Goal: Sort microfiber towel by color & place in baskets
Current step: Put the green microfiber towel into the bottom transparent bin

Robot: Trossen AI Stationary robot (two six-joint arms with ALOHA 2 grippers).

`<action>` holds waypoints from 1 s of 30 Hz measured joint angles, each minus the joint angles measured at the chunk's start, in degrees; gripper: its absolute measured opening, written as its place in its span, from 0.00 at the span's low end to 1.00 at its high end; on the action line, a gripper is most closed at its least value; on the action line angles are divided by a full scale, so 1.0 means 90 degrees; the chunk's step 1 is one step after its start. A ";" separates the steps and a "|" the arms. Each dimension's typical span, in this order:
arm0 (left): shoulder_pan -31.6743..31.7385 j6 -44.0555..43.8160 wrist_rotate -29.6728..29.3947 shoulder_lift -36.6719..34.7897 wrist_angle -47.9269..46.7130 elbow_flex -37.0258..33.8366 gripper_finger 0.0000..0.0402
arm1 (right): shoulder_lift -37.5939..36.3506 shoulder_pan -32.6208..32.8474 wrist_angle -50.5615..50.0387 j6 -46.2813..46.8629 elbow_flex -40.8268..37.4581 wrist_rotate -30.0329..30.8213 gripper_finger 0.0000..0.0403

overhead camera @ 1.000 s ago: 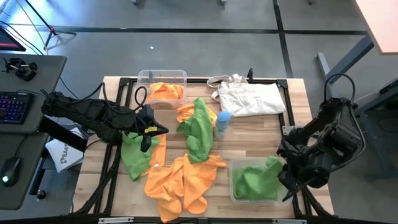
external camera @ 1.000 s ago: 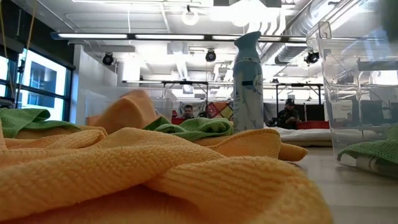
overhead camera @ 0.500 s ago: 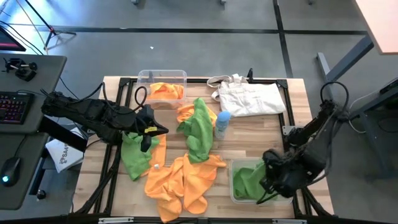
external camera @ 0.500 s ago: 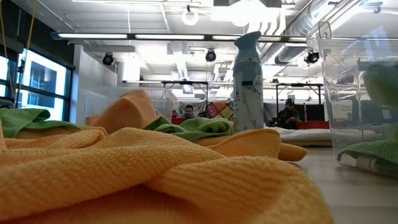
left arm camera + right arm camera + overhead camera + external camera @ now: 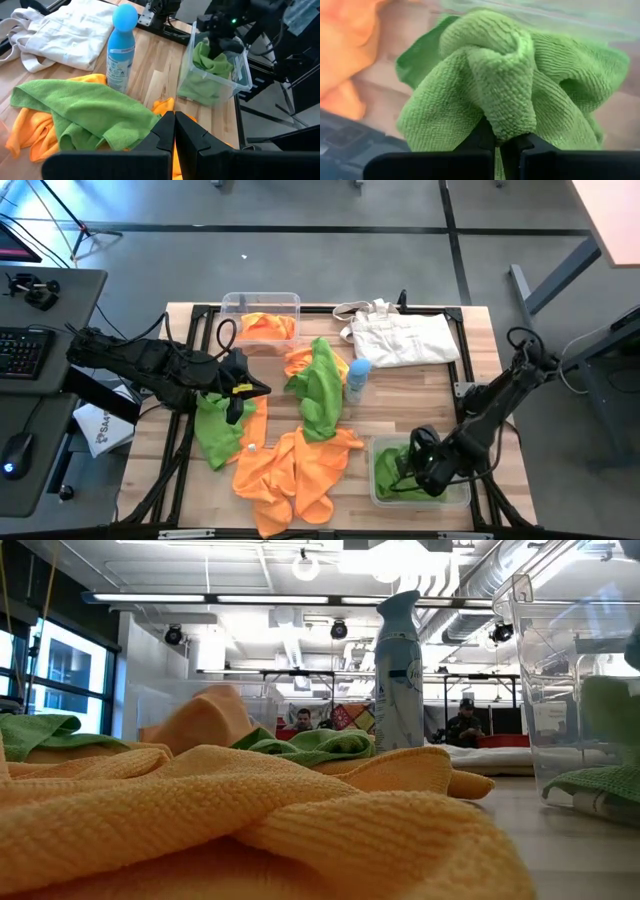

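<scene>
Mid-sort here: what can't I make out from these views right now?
- High view: right gripper tips, hidden by its own arm over the near basket.
- High view: left gripper fingertips too small.
- Low view: tabletop, blocked by an orange towel.
- Right wrist view: basket floor, covered by the pinched green towel.

Right gripper moved from table's right edge in over the near basket, now down among its green towels, pinching a green towel. Low view: green blur, probably that towel, appeared inside basket.
</scene>
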 joint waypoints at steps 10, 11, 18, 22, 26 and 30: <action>0.0000 -0.0001 -0.0059 0.0000 -0.0002 0.0000 0.00 | -0.0002 -0.0125 0.0918 0.0110 -0.0627 0.0149 0.06; 0.0000 -0.0002 -0.0134 0.0000 -0.0003 0.0000 0.00 | -0.0002 -0.0126 0.0909 0.0079 -0.0629 0.0137 0.08; 0.0000 -0.0001 -0.0601 0.0000 -0.0003 0.0000 0.00 | -0.0012 -0.0126 0.0746 -0.0343 -0.0313 -0.0237 0.26; 0.0000 0.0000 -0.0715 0.0000 -0.0004 0.0000 0.00 | -0.0012 -0.0126 0.0048 -0.0533 0.0192 -0.0677 0.34; 0.0000 0.0000 -0.0787 0.0000 -0.0004 0.0000 0.00 | -0.0015 -0.0124 -0.0906 -0.0688 0.0934 -0.0674 0.37; 0.0000 0.0000 -0.0789 0.0000 -0.0004 -0.0002 0.00 | -0.0017 -0.0124 -0.1929 -0.0768 0.1796 -0.0400 0.37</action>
